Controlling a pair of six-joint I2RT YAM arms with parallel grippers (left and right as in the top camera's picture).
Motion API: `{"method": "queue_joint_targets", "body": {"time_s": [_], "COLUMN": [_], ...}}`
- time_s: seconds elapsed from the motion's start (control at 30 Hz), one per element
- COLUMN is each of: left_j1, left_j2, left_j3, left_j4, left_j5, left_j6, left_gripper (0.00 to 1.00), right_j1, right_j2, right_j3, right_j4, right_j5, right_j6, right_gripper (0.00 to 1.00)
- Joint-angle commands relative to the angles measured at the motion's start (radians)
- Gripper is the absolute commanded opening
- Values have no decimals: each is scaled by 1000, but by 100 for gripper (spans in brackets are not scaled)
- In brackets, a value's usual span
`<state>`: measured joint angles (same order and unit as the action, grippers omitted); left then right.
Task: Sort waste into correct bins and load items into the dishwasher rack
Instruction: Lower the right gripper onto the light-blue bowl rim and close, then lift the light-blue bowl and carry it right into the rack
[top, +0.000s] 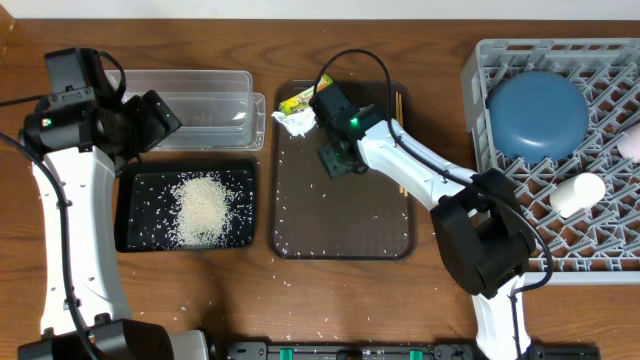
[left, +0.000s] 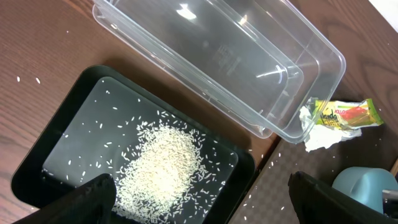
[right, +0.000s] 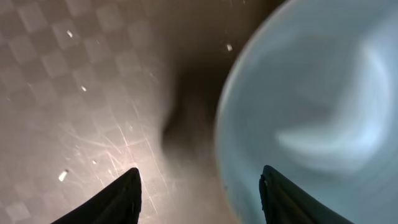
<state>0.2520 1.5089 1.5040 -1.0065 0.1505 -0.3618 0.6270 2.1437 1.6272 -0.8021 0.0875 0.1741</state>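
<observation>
Light blue bowl sits on the brown serving tray, its rim between the parted fingers of the right pincer, seemingly not yet clamped. Close squarely on the wall, lift straight, then carry it to the grey rack. Left pincer hangs wide open above the black tray.

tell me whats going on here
The right gripper is low over the brown tray, jaws open astride the rim of the light blue bowl. The left gripper hovers open and empty above the black tray, which holds the rice. The clear tub is empty. The wrapper and paper scrap lie at a corner of the brown tray. The blue dish and a cup are in the rack.
</observation>
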Motion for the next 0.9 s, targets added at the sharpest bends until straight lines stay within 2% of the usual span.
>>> {"method": "queue_joint_targets", "body": {"time_s": [0.0,0.33,0.47,0.7,0.87], "left_j1": [3,3,3,3,3], "left_j2": [0,0,0,0,0], "left_j3": [22,23,22,22,23], "left_j4": [-3,-3,-3,-3,-3], "left_j5": [-5,-5,-5,-5,-5], "left_j6": [6,6,6,6,6], "left_gripper": [92,92,92,92,92], "right_j1": [17,17,17,17,17], "right_j2": [-6,-6,-6,-6,-6], "right_j3": [23,30,66,163,250], "right_j4": [-18,-36,-80,-172,-251], "right_j5": [10,9,5,-22,-132], "right_j6": [-7,0,20,35,40], "right_gripper": [59,24,1,1,1]}}
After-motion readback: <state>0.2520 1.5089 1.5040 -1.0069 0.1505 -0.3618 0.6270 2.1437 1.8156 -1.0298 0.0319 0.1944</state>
